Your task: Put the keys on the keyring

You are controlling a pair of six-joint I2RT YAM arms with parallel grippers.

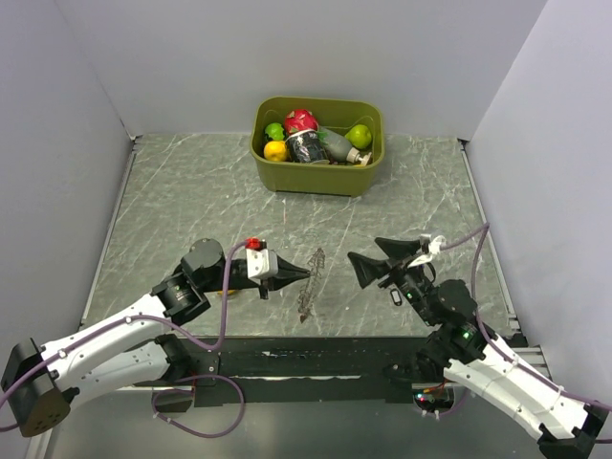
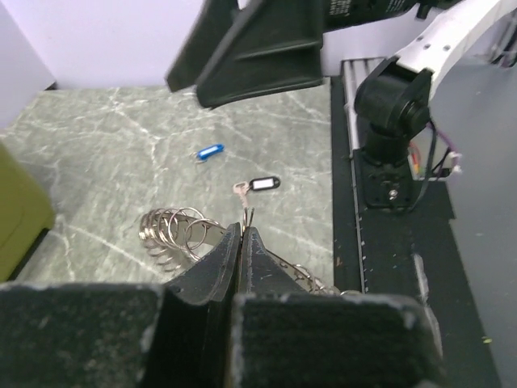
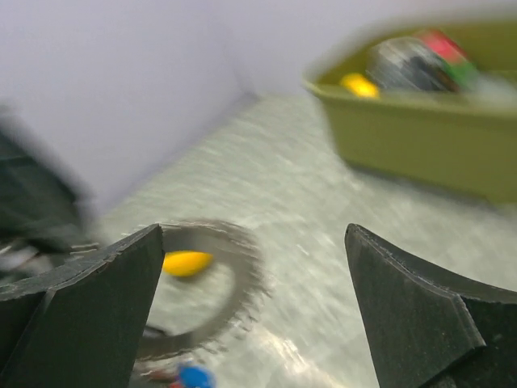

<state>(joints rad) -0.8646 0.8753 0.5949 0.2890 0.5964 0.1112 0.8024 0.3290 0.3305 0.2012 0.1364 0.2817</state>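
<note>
The keyring [image 1: 312, 283], a flat grey ring hung with small wire loops, hangs on edge above the table. My left gripper [image 1: 302, 274] is shut on its rim. In the left wrist view the shut jaws [image 2: 244, 230] pinch thin metal, with the wire loops [image 2: 174, 230] to the left. A blue key [image 2: 210, 151] and a black key [image 2: 262, 184] lie on the table beyond. My right gripper [image 1: 363, 251] is open and empty, just right of the ring. Its view is blurred: the keyring [image 3: 242, 279] lies ahead between its fingers [image 3: 252, 234], a blue key [image 3: 194, 377] below it.
An olive bin [image 1: 316, 172] of fruit and bottles stands at the back centre, also seen in the right wrist view [image 3: 420, 137]. A small yellow blurred object [image 3: 186, 263] shows through the ring's hole. White walls close in on both sides. A black strip [image 1: 316, 359] runs along the near edge.
</note>
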